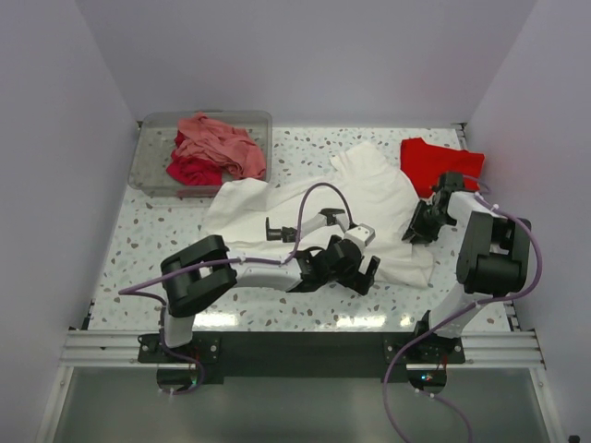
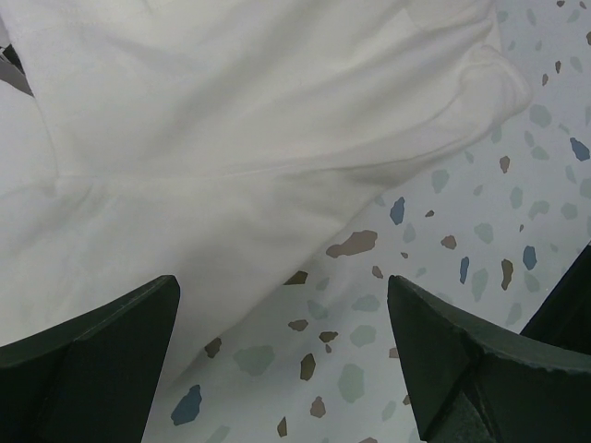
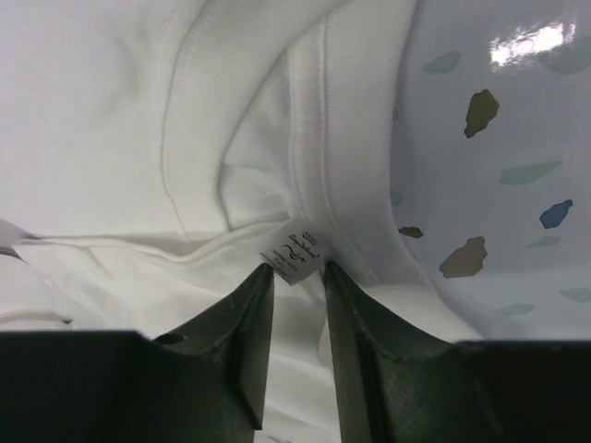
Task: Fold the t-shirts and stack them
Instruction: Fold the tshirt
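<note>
Right wrist, white t-shirt (image 3: 120, 120), label (image 3: 297, 256) (unreadable) at right claw (image 3: 298, 277)

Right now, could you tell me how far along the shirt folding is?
Done: perhaps the red shirt, lying compact at the far right. In hand: the white shirt, unfolded, right pincer closing on its collar; left pincer open. Left: pink and crimson shirts in the bin.

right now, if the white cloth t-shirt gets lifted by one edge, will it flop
Probably floppy: the white cloth t-shirt lies rumpled in soft folds, so it should sag from any pinch. Likely light, but it spreads wide, so the rest may drag on the speckled table.
</note>
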You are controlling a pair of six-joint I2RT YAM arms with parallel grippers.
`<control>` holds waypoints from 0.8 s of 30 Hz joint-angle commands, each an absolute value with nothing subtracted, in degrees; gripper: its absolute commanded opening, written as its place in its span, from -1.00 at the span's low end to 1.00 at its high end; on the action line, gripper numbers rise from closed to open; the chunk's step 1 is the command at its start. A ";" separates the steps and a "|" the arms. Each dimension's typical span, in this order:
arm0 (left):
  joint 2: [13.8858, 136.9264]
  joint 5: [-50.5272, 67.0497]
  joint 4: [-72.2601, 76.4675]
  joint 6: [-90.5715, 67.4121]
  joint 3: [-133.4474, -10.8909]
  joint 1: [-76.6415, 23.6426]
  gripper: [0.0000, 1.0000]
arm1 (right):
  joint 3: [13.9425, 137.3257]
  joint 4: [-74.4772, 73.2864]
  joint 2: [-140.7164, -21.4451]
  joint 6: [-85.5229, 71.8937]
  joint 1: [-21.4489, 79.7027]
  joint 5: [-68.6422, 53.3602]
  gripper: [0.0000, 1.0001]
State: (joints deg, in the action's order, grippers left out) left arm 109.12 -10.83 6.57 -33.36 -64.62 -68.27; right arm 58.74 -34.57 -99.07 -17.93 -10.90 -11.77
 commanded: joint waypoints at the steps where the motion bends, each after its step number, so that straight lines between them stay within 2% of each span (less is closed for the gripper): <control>1: 109.78 -10.55 10.19 -33.05 -64.08 -68.47 1.00 | 57.92 -32.96 -98.44 -17.58 -10.90 -15.38 -0.45; 2: 109.69 -10.46 10.28 -33.31 -63.46 -68.55 1.00 | 57.92 -32.96 -98.44 -17.67 -10.81 -15.64 -0.53; 3: 109.51 -10.46 10.54 -33.48 -62.94 -68.55 1.00 | 58.09 -33.05 -98.52 -17.75 -10.90 -15.91 -0.80; 6: 108.99 -10.37 11.16 -34.36 -60.21 -68.82 1.00 | 59.59 -33.66 -98.52 -18.10 -10.81 -16.00 -1.00; 14: 108.11 -11.25 11.60 -36.47 -55.11 -69.61 1.00 | 64.59 -35.51 -98.88 -18.90 -10.81 -13.98 -0.98; 24: 107.31 -11.60 11.95 -37.97 -52.21 -70.66 1.00 | 66.62 -35.07 -100.99 -19.69 -10.90 -14.24 -0.68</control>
State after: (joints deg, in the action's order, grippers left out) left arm 107.33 -12.23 17.06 -35.46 -54.63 -69.71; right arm 64.71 -35.59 -100.16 -19.05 -10.90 -13.65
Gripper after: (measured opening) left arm 0.997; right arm 0.154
